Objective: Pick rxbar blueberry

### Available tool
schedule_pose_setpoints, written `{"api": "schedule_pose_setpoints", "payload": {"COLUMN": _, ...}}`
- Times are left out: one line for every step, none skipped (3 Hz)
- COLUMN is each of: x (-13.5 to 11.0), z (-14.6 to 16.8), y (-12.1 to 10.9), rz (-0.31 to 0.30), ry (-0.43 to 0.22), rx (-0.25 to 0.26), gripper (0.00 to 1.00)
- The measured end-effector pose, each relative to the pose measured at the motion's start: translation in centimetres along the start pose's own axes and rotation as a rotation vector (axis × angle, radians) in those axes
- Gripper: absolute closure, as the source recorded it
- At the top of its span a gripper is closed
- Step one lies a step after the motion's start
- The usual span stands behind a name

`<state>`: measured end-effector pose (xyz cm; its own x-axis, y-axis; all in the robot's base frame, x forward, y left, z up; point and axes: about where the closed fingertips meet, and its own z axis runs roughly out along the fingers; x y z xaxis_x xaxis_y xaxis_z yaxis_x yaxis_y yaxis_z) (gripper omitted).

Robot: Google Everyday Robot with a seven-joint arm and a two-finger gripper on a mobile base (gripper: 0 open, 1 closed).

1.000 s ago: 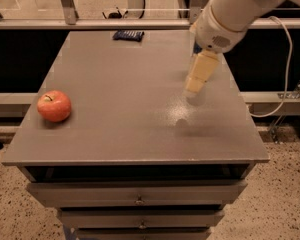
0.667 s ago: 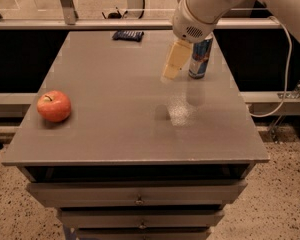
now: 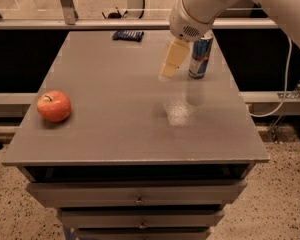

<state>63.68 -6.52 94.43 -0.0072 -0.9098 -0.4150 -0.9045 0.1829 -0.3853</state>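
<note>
**Gripper over mid-table, bar lying at the far edge**

From my station I see the gripper [image 3: 168, 70] hanging above the grey table [image 3: 115, 134], a little right of the middle and towards the far half. Its cream-coloured tip points down and slightly to the left, and the thick white arm [image 3: 200, 6] comes in from the upper right corner. I cannot tell whether the gripper is released or clenched; from this angle it reads as one pale tapered block. I see nothing held in it.

The rxbar blueberry [image 3: 128, 35] lies flat at the far edge of the tabletop, left of the middle, its long side running along that edge. Its wrapper is dark navy with faint light marks. It is well apart from the gripper, further back and to the left.

A blue-and-silver drink can [image 3: 200, 55] stands upright near the far right side of the table, just beside the gripper on its right and partly under the arm. A red apple [image 3: 54, 105] sits near the left edge, towards the front, well apart from everything else. A patch of glare [image 3: 179, 111] shows on the tabletop in front of the gripper.

Below the tabletop are drawers [image 3: 139, 194] with small pulls. A white cable [image 3: 277, 99] hangs at the right, beyond the table.
</note>
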Motion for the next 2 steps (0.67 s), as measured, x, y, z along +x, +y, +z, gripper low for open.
{"api": "schedule_pose_setpoints", "payload": {"x": -0.6, "z": 4.5, "y": -4.5, "rz": 0.038, "ry": -0.029, "rx": 0.045, "gripper": 0.0}}
{"api": "schedule_pose_setpoints", "payload": {"x": -0.7, "z": 7.6, "y": -7.9, "rz": 0.084, "ry": -0.042, "rx": 0.076, "gripper": 0.0}}
